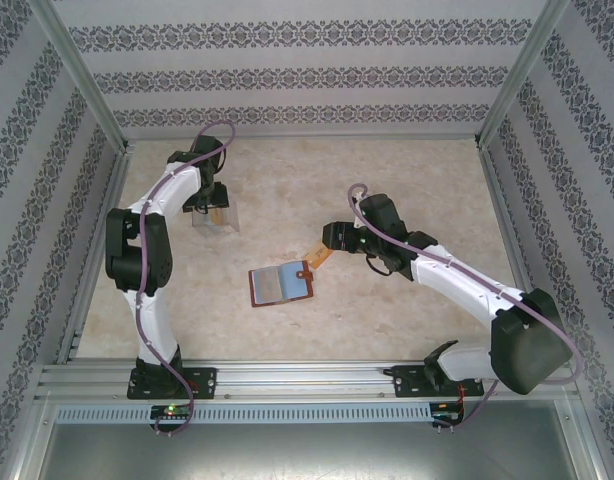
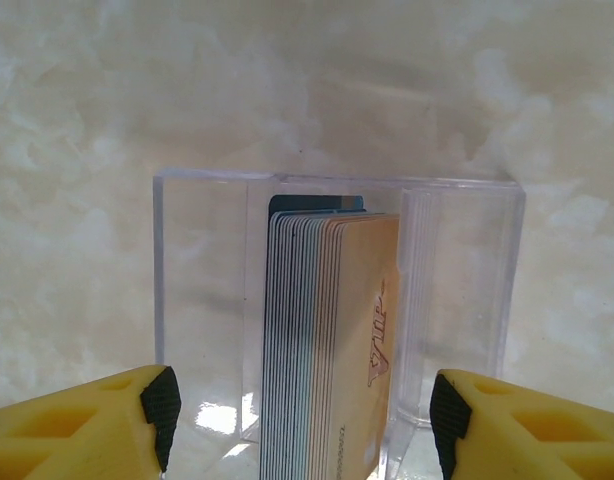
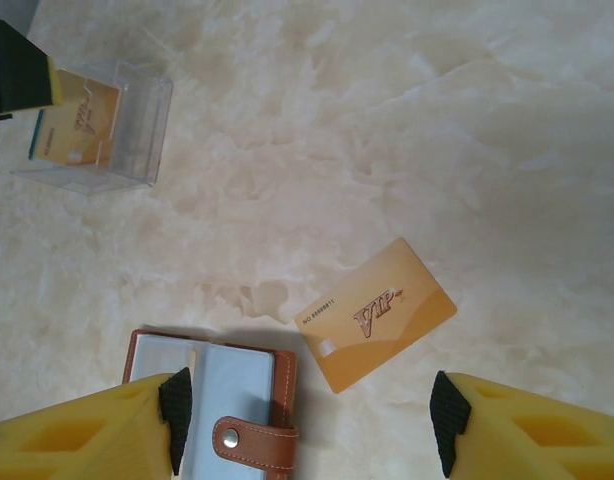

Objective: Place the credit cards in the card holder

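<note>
Left gripper [image 2: 304,425]: mine, hanging over the clear box [image 2: 337,190]. Jaws released and standing apart, nothing pinched.
Left pads [image 2: 159,408]: black on yellow fingers, one to each side of the card stack [image 2: 322,340]. Neither touches it.
Card stack: credit cards upright on edge inside the clear box, packed face to face. Pale silvery edges on the left, an orange-tan "VIP" card on the right face, a dark blue one at the back.
Clear box, overhead [image 1: 217,218]: far left part of the table [image 1: 417,170], directly under my left gripper [image 1: 208,205].
Right gripper [image 3: 309,420]: mine, jaws spread wide and empty, held above the table surface.
Right pads [image 3: 445,420]: apart, touching nothing.
Loose card [image 3: 375,313]: one orange-tan "VIP" credit card, flat on the table, face up and set at a slant. It lies just beside the card holder's far right corner, with a narrow gap between them.
Card holder [image 3: 222,385]: reddish-brown leather, lying open on the table with the greyish-blue pockets up. Whether any pocket is filled I cannot tell.
Snap tab [image 3: 252,440]: brown, with a metal stud, unfastened at the holder's right edge.
Card holder, overhead [image 1: 282,284]: mid-table, between my two arms and well apart from the clear box.
Loose card, overhead [image 1: 317,255]: under my right gripper [image 1: 325,240].
</note>
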Controlling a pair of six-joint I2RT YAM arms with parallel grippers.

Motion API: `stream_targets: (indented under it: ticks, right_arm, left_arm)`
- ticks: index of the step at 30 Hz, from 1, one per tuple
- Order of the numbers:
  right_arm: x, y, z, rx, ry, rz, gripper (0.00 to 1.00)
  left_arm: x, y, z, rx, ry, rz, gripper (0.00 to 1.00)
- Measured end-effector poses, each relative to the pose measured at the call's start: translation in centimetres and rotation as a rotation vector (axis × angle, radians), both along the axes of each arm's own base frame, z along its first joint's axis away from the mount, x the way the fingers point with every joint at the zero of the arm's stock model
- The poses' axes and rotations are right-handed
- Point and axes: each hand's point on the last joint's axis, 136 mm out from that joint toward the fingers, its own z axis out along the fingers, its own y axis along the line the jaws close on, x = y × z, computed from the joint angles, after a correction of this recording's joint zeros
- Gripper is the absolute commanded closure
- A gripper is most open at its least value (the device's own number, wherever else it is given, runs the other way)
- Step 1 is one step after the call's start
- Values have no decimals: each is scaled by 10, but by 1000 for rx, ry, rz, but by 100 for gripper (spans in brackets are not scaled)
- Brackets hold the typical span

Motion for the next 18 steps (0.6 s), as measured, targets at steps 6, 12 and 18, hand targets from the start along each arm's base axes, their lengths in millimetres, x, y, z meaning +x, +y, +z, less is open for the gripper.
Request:
stream_targets:
  ticks: [6,12,18]
  right_arm:
    - [0,-3,-2,0,0,-8,34]
    - [0,-3,-2,0,2,-7,34]
    - [0,-3,-1,2,-1,-6,34]
  left_arm:
    - [-3,4,-4,24,28,-5,34]
    - [-5,11,-6,65,42,3,35]
    - [-8,14,-15,87,70,5,35]
